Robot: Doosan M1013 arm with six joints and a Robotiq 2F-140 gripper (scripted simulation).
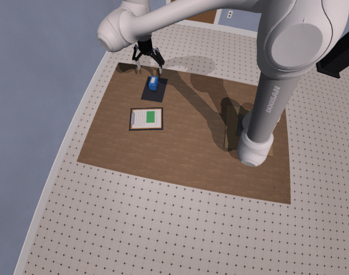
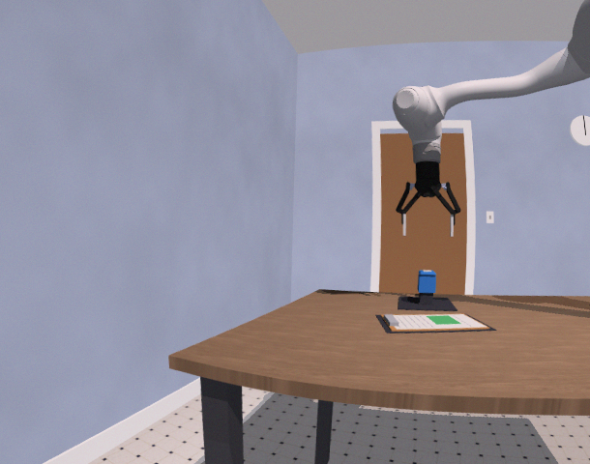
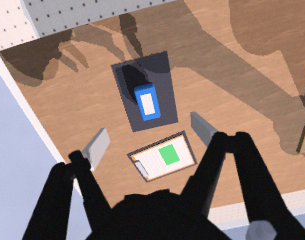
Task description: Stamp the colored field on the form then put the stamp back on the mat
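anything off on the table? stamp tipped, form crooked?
Nothing stands out. The stamp stands upright on its mat, the form lies flat on the table beside it, and the hand hangs open above the stamp.

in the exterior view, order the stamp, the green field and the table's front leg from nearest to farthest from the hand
1. Stamp: upright on its dark mat, directly below the open hand.
2. Green field: on the form, lower and nearer the camera than the stamp.
3. Front leg: far down to the left, under the table edge.
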